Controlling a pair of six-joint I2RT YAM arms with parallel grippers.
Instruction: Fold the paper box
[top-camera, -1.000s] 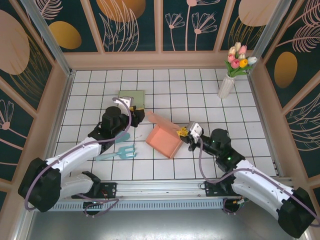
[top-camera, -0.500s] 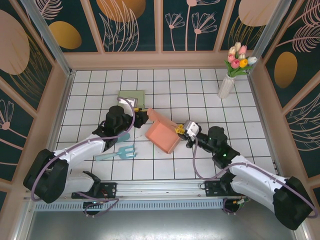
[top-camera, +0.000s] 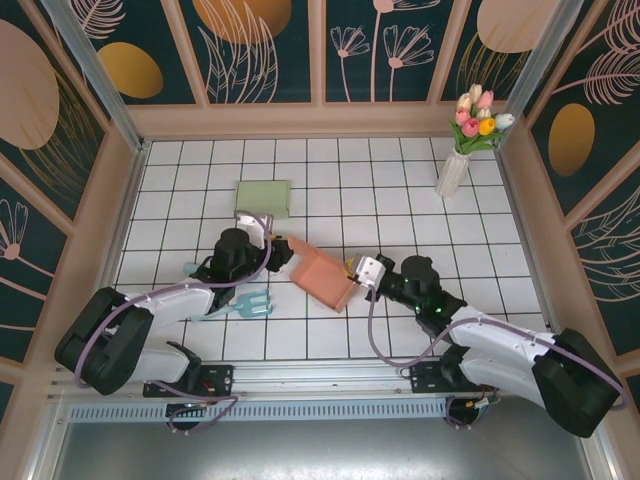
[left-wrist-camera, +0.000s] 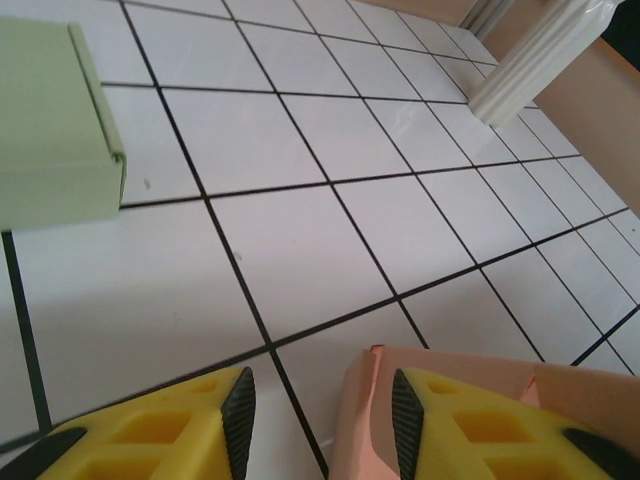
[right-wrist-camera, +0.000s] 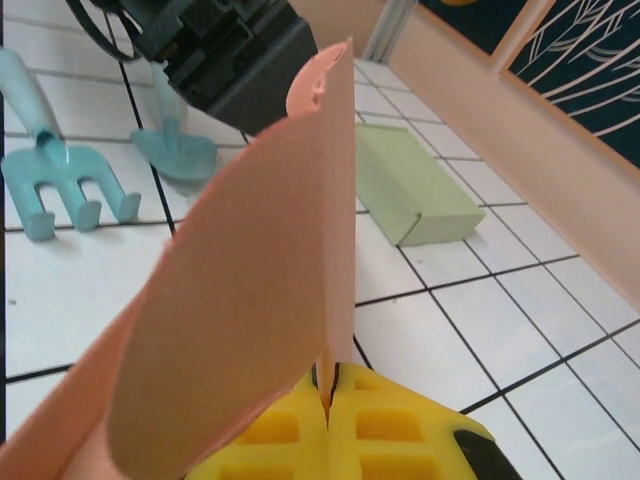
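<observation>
Rake (top-camera: 243, 304) L of paper box (top-camera: 322, 277)

White arms (top-camera: 170, 298), yellow-fingered black tools (left-wrist-camera: 320, 405) (right-wrist-camera: 328, 395)

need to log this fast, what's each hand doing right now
left hand: open around the paper box edge
right hand: closed on the paper box

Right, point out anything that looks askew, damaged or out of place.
Only the pink paper box: it sits skewed to the tile grid, half folded, one flap pinched upright in the right hand. The left hand straddles its other side, open. Nothing looks spilled or torn.
</observation>
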